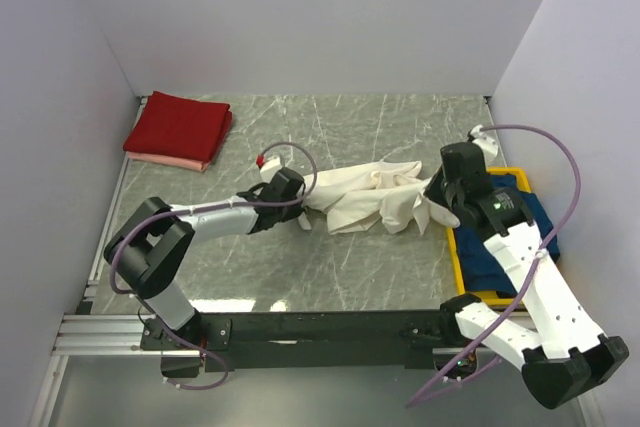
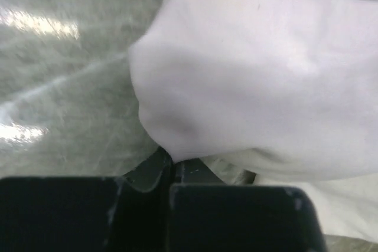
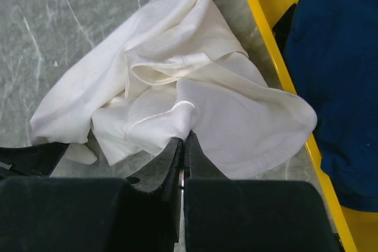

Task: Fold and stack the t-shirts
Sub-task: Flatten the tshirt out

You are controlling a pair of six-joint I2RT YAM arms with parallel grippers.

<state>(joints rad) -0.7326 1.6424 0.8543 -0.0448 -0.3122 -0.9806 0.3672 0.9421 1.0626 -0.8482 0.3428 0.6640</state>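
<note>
A cream t-shirt (image 1: 370, 192) lies crumpled and stretched across the table's middle. My left gripper (image 1: 296, 199) is shut on its left end; in the left wrist view the cloth (image 2: 254, 81) bulges out from the closed fingertips (image 2: 172, 163). My right gripper (image 1: 442, 199) is shut on its right end, and in the right wrist view a fold of cream cloth (image 3: 177, 95) is pinched at the tips (image 3: 184, 140). A dark red shirt (image 1: 180, 125) lies folded on a pink one (image 1: 170, 160) at the far left. A navy shirt (image 1: 505, 232) lies in the bin.
A yellow plastic bin (image 1: 462, 257) stands at the right edge of the table, right beside my right gripper; its rim also shows in the right wrist view (image 3: 266, 33). The table (image 1: 350, 267) is grey marble. White walls close in on three sides.
</note>
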